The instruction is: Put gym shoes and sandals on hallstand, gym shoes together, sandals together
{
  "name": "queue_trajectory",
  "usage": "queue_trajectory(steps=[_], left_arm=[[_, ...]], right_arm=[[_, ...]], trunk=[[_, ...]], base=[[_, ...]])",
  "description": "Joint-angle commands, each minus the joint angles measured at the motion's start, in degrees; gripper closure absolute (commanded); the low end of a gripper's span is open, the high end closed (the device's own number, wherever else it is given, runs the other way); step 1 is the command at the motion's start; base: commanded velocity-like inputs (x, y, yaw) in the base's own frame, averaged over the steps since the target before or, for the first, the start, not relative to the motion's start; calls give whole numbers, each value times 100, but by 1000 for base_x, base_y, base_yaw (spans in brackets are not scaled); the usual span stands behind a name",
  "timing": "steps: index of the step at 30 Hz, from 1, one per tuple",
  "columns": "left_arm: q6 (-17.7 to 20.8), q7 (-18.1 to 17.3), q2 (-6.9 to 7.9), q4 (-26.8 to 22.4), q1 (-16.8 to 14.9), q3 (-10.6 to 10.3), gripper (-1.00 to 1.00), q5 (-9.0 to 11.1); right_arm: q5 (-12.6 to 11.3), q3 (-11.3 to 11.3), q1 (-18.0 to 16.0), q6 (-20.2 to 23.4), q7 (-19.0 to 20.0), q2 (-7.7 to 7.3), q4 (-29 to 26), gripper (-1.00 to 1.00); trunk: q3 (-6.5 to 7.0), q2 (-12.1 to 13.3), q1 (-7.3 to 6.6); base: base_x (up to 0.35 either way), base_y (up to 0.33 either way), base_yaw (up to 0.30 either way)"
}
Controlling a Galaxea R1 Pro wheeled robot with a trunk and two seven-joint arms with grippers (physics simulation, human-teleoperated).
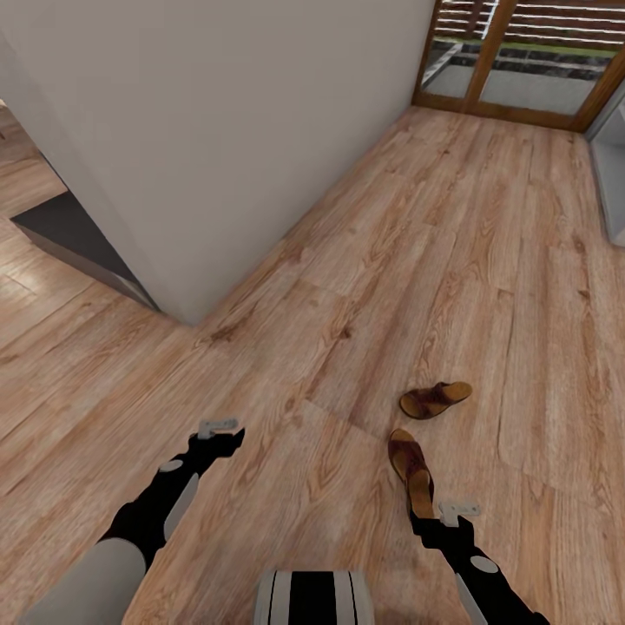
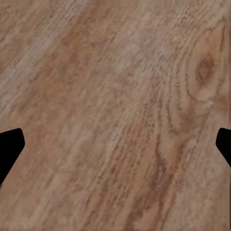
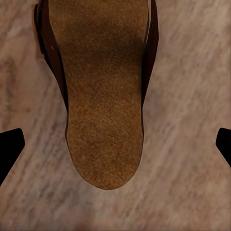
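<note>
The right gripper (image 1: 457,510), spread wide, hangs over the near sandal's (image 1: 411,469) heel at lower right. Its wrist view shows the tan footbed (image 3: 103,103) centred between the fingers. Closing off-centre could pinch only a strap. The left gripper (image 1: 217,428), also released, faces bare corridor floor (image 2: 115,96). The far sandal (image 1: 436,399) lies beyond.

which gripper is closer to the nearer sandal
Right. The right gripper hangs open just above the heel end of the nearer sandal; the left gripper is well off to its side over bare floor.
</note>
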Motion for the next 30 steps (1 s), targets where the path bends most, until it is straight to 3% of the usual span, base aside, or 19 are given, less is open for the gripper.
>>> queue_trajectory(steps=[1, 7, 9, 14, 27, 30], left_arm=[[41, 0, 4, -65, -3, -19, -100, 62], [279, 8, -2, -526, -9, -14, -100, 75], [741, 10, 0, -1107, 10, -13, -100, 88], [1001, 11, 4, -1544, 37, -12, -100, 102], [1048, 3, 13, -1626, 66, 4, -100, 112], [1047, 2, 14, -1623, 67, 2, -100, 108]], right_arm=[[-27, -2, 0, 10, 2, 0, -6, -100], [-28, -2, 0, 9, 2, 0, -7, -100], [-29, -2, 0, 11, 2, 0, -8, -100], [-32, -2, 0, 8, 2, 0, -8, -100], [-33, -2, 0, 9, 2, 0, -14, -100], [-33, -2, 0, 13, 2, 0, -14, -100]], trunk=[[-7, -1, -1], [-15, -1, -1], [-16, -1, -1], [-129, -8, 12], [-509, -25, 45], [-522, -25, 45]], base=[[0, 0, 0], [0, 0, 0], [0, 0, 0], [0, 0, 0], [0, 0, 0], [0, 0, 0]])
